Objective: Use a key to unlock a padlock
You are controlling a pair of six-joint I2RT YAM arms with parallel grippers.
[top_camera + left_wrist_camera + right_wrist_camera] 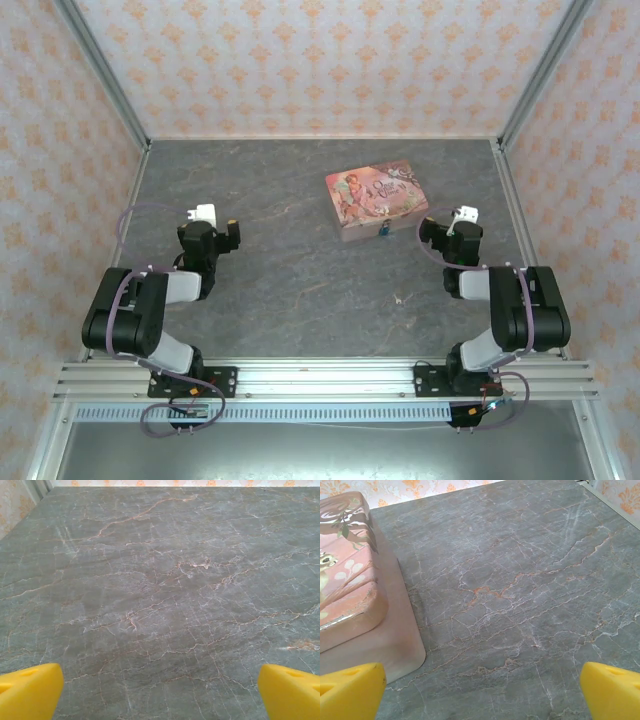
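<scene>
Padlock (384, 231) sits on near side of pink tin box (376, 200), touching it. Tiny pale key (400, 299) lies on table (280, 290), nearer the arm bases than box, well apart. L gripper (160, 695) is well left of box, fingers spread wide, holding nothing. R gripper (480, 692) is just right of box, also spread wide and empty.

The box (376, 203) lay on the table (280, 290) at my right claw's (480, 695) ten o'clock; the padlock (384, 230) touched its six-o'clock side, the key (400, 298) farther toward six.
</scene>
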